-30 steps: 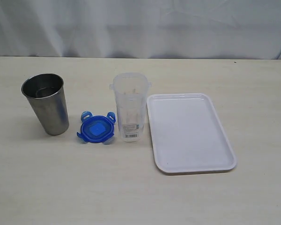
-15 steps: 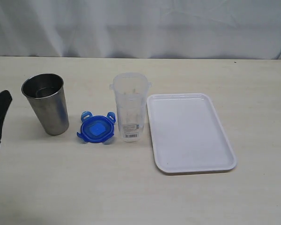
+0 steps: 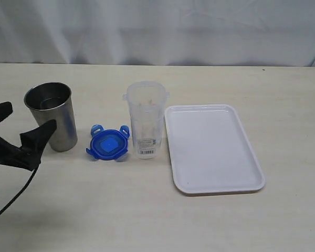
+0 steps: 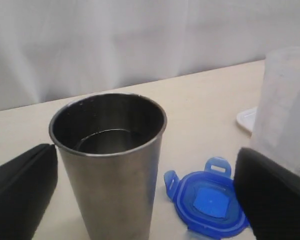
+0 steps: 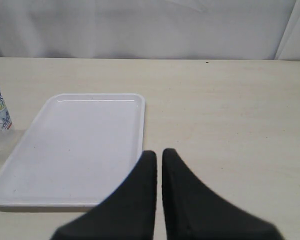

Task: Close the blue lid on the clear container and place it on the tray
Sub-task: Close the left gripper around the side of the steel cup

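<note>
Your left hand (image 3: 32, 114) is spread wide at the left edge of the bench (image 3: 147, 220). It holds nothing. In the exterior view one finger crosses in front of the steel cup (image 3: 60, 113) and the other stands off to the cup's left.

The left wrist view adds what the exterior camera cannot: you look into the cup's dark inside, with one finger showing on each side of it. Past the cup you see the blue lid (image 3: 108, 144) and a blurred wall of the clear container (image 3: 146, 119).

The exterior view gives you the full layout. The lid lies flat on the bench between the cup and the container, just beside the container's base. You cannot tell whether they touch. The container stands upright with its mouth uncovered and a barcode sticker near its base. It is on the bench just left of the tray (image 3: 215, 152), not on it.

Your right hand (image 5: 159, 155) does not appear in the exterior view at all. Only its own wrist camera shows it: the fingers are closed almost together with nothing between them, above the bench near a corner of the tray. That camera also catches a sliver of the container with a printed label, a side the exterior view does not show.
</note>
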